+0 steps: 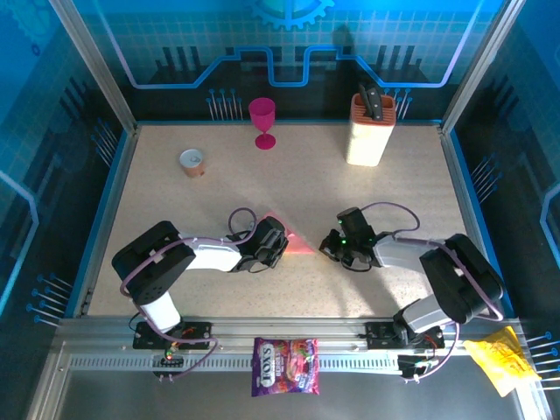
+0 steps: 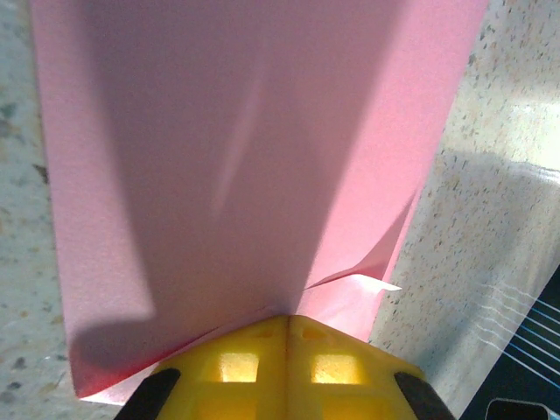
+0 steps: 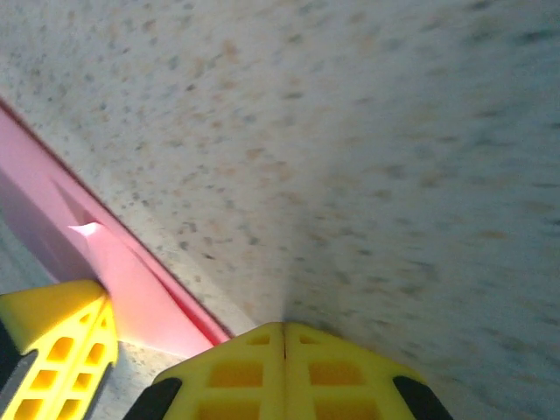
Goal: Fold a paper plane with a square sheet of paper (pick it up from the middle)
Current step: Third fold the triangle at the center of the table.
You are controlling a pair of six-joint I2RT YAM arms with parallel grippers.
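Observation:
The salmon-pink sheet of paper lies folded on the table between my two grippers. In the left wrist view the paper shows a faint centre crease and a loose flap lifting at its right edge. My left gripper is shut, and its closed yellow tips rest on the paper's near edge; from above, this gripper sits at the sheet's left end. My right gripper is shut with nothing in it, tips down on bare table just right of the paper's edge. From above, it is at the sheet's right end.
A magenta goblet, a cream knife block and a small cup stand along the far side. A purple candy bag and a yellow wrapper lie off the table's near edge.

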